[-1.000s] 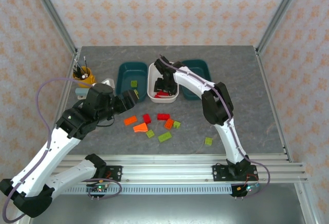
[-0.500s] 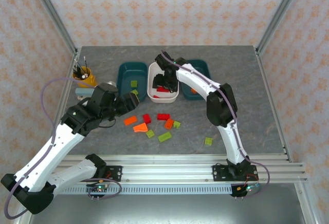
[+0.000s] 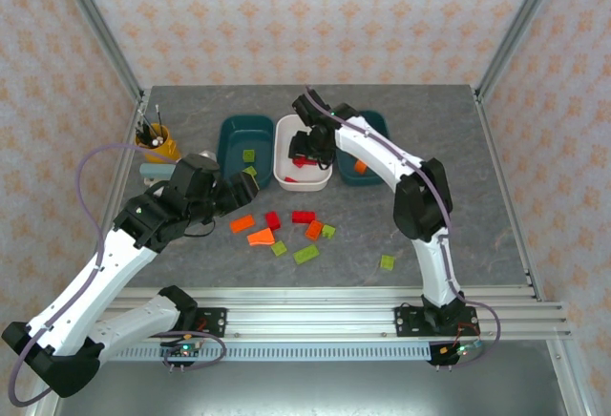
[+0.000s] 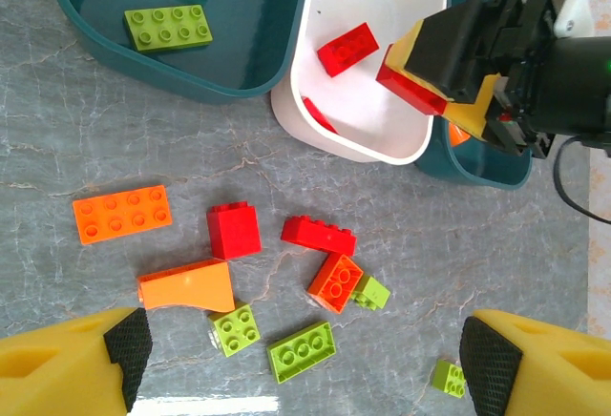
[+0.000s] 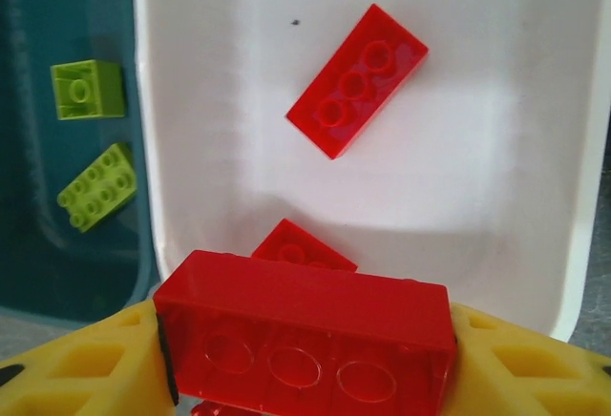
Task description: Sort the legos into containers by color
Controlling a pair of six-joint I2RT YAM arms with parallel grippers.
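Now | right tool (image 5: 304,364) clamps red brick (image 5: 304,325) over white tray (image 5: 496,149) | left tool (image 4: 305,349) spread wide

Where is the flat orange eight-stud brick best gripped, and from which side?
Likely across its two long sides, from straight above: the orange brick lies flat, studs up, both long sides free, while a red block sits near one short end.
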